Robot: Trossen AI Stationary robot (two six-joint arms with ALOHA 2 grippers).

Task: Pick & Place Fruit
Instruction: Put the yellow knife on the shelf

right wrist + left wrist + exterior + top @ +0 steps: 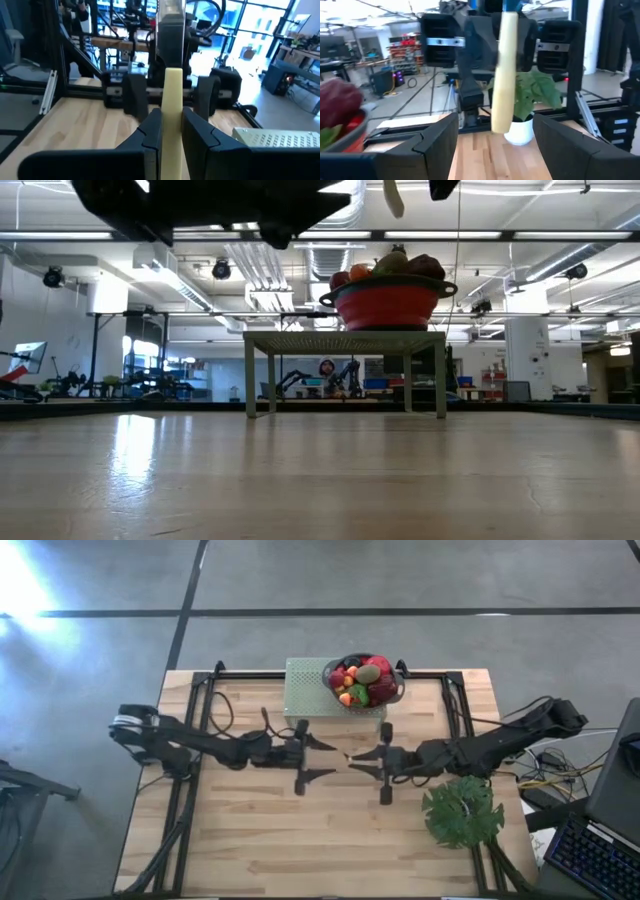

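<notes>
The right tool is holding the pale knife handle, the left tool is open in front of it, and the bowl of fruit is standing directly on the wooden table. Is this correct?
Not quite. The bowl of fruit does not stand directly on the wooden table; it stands on a small green stand, as the low view shows. The rest holds: the right tool is shut on the pale knife handle, and the left tool is open in front of it.

A big green potted plant stands on the wooden table [250, 850], near a keyboard [585, 858].
</notes>
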